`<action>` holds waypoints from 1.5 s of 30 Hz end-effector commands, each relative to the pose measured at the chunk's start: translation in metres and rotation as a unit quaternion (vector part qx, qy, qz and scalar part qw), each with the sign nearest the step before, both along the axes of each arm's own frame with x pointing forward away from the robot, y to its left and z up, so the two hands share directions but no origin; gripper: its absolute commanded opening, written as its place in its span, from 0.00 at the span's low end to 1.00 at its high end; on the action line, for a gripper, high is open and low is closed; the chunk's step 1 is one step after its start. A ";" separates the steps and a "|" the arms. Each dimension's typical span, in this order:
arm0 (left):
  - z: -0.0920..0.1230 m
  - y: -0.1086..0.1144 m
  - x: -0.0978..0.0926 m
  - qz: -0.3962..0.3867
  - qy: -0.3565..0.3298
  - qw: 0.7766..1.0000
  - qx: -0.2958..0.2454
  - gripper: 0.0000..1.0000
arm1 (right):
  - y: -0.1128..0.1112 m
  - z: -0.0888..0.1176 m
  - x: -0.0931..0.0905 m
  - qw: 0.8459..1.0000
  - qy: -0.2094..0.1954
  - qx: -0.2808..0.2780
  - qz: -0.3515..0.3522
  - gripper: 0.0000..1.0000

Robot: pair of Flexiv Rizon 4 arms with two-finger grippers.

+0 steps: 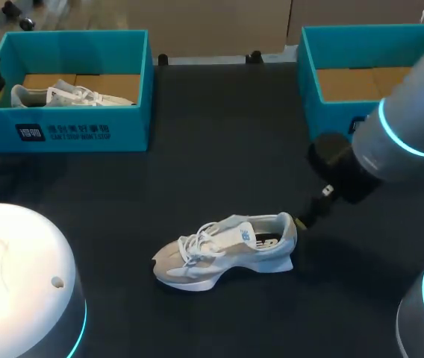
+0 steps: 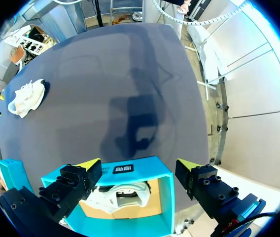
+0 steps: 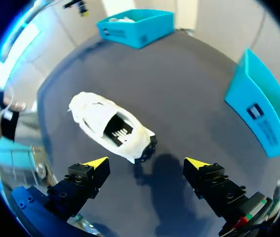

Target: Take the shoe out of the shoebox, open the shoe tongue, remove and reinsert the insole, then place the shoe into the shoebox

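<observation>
**A:** Which step are we on?

**B:** The pale grey lace-up running shoe [image 1: 227, 250] stands on its sole in the middle of the black tabletop [image 1: 219, 149], well apart from both boxes. I judge the taking-out done, so opening the tongue [image 1: 240, 233] is the step in hand.

**A:** And the tools?

**B:** The right tool [image 3: 146, 163] hangs just behind the shoe's heel, fingers spread wide and gripping nothing. The left tool [image 2: 137, 165] is also spread and empty. It sits above the teal cardboard shoebox at the left [image 1: 122, 127], which holds a second pale shoe [image 1: 63, 95].

**A:** What does the next move call for?

**B:** Probably one tool steadying the heel while the other pinches the tongue behind the white laces [image 1: 197, 242] and draws it up and forward. The collar gapes enough that the insole [image 1: 268, 241] shows. The left tool is far off and would have to come across. The empty teal shoebox at the right [image 1: 328, 115] is near for the return.
</observation>
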State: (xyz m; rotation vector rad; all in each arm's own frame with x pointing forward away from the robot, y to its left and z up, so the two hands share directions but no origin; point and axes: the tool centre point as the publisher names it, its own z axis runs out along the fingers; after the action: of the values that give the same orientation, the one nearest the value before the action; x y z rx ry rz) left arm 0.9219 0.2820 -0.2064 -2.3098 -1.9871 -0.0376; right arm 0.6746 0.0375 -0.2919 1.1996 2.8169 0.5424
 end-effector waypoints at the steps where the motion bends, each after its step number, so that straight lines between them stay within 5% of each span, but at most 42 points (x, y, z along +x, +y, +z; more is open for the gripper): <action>1: 0.000 0.000 -0.002 0.000 -0.002 1.000 0.001 1.00 | -0.009 -0.015 -0.001 0.971 0.002 0.184 0.155 1.00; 12: 0.000 0.000 -0.002 0.000 -0.002 1.000 0.001 1.00 | -0.009 -0.017 -0.001 0.971 0.000 0.181 0.157 1.00; 16: 0.000 0.000 -0.002 0.000 -0.002 1.000 0.001 1.00 | -0.028 -0.037 -0.002 0.959 -0.093 0.191 0.185 1.00; 23: 0.000 0.000 -0.002 0.000 -0.002 1.000 0.001 1.00 | -0.043 -0.058 0.002 0.943 -0.157 0.205 0.209 1.00; 25: 0.000 0.000 -0.002 0.000 -0.002 1.000 0.001 1.00 | -0.048 -0.065 0.006 0.939 -0.124 0.244 0.208 1.00; 35: 0.000 0.000 -0.002 0.000 -0.002 1.000 0.001 1.00 | -0.048 -0.065 0.006 0.939 -0.124 0.244 0.208 1.00; 37: 0.000 0.000 -0.002 0.000 -0.002 1.000 0.001 1.00 | -0.056 -0.074 0.008 0.923 -0.150 0.276 0.221 1.00; 39: 0.000 0.000 -0.002 0.000 -0.002 1.000 0.001 1.00 | -0.063 -0.086 0.012 0.933 -0.140 0.259 0.205 1.00; 45: 0.000 0.000 -0.002 0.000 -0.002 1.000 0.001 1.00 | -0.074 -0.103 0.017 0.901 -0.184 0.313 0.236 1.00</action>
State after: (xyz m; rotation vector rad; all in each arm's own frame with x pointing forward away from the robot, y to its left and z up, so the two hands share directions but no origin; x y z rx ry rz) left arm 0.9218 0.2820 -0.2064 -2.3097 -1.9871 -0.0378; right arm 0.6865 -0.0324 -0.3856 0.3859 2.7367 1.4282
